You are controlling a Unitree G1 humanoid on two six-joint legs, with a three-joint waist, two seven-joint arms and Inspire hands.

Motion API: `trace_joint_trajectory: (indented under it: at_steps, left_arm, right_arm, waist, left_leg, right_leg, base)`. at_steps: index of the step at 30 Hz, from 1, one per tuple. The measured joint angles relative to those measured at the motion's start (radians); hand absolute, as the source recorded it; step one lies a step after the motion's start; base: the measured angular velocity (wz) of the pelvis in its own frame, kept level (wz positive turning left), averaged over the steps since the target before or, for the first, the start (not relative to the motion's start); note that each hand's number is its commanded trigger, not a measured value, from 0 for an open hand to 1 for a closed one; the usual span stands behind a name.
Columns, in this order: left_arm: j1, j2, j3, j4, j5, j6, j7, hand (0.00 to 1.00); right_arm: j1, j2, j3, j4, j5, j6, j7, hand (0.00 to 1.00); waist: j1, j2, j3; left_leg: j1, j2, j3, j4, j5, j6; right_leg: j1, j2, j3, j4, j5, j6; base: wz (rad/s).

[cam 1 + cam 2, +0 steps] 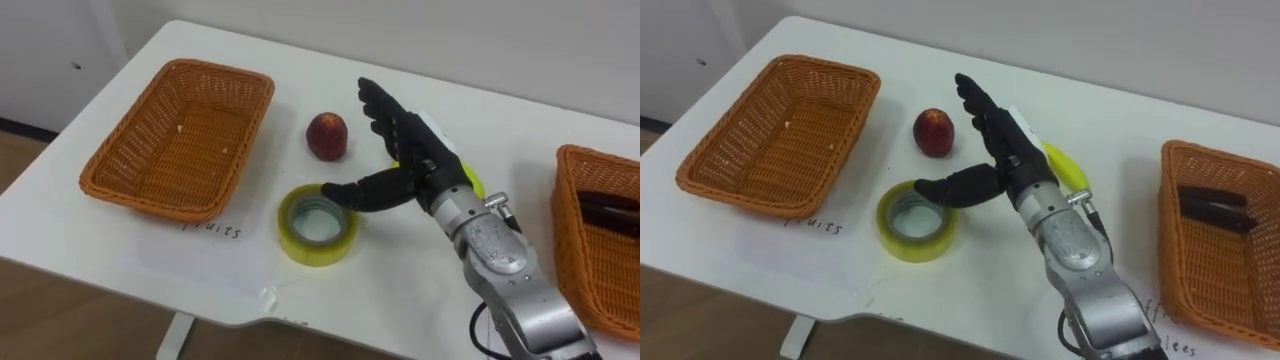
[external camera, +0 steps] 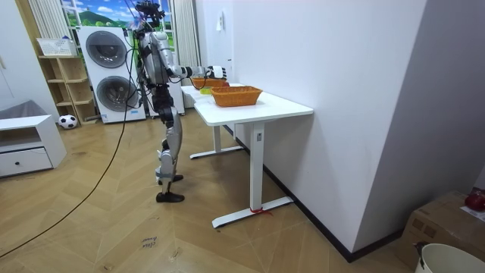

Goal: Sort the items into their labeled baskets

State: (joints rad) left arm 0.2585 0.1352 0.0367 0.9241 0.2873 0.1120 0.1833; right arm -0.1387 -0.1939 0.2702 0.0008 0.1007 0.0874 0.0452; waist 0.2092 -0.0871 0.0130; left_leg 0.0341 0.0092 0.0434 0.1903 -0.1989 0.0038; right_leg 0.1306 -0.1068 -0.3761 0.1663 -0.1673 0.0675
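Observation:
A red apple [image 1: 327, 136] lies on the white table [image 1: 200, 270] just right of the empty left basket [image 1: 120, 188]. In front of it sits a roll of yellow tape [image 1: 317, 225], lying flat. My right hand [image 1: 405, 135] reaches in from the lower right, open, with its fingers straight and pointing toward the far edge beside the apple. Its thumb stretches left over the tape's far rim. A yellow thing [image 1: 471, 184] lies partly hidden under the wrist. The right basket [image 1: 566, 235] holds dark office items [image 1: 605, 206].
Handwritten labels mark the table in front of each basket. The table's near edge runs close below the tape. In the room view the robot [image 2: 161, 83] stands at the left long side of the table [image 2: 265, 106], beside washing machines [image 2: 110, 72].

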Motion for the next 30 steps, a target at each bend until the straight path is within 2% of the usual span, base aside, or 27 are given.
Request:
trace_joint_trajectory:
  at_steps: [7, 15, 30]
  left_arm:
    - [0.004, 0.0, -0.002, 0.001, 0.002, 0.012, -0.001, 0.0]
    - [0.005, -0.001, -0.002, 0.001, 0.029, 0.012, -0.005, 0.0]
    - [0.0, -0.006, -0.011, 0.001, 0.032, 0.012, -0.02, 0.0]
  right_arm:
    - [0.0, 0.012, 0.015, 0.042, -0.053, 0.0, -0.029, 0.0]
    - [0.0, 0.024, 0.024, 0.083, -0.11, -0.002, -0.037, 0.0]
    - [0.0, 0.03, 0.058, 0.152, -0.152, -0.005, -0.057, 0.0]
  waist:
    - [0.014, 0.0, 0.001]
    - [0.019, 0.012, 0.0083]
    - [0.02, 0.024, 0.0028]
  left_leg:
    - [-0.009, -0.003, -0.011, 0.007, 0.0, 0.0]
    - [-0.023, -0.004, -0.022, 0.015, 0.0, 0.0]
    - [-0.022, -0.004, -0.022, 0.016, 0.0, 0.0]
  right_leg:
    - [0.001, -0.002, -0.017, 0.0, 0.0, 0.0]
    - [-0.005, -0.002, -0.024, 0.0, 0.0, 0.0]
    - [-0.009, -0.002, -0.023, -0.001, 0.0, 0.0]
  base:
    - [0.05]
    - [0.03]
    - [0.0]
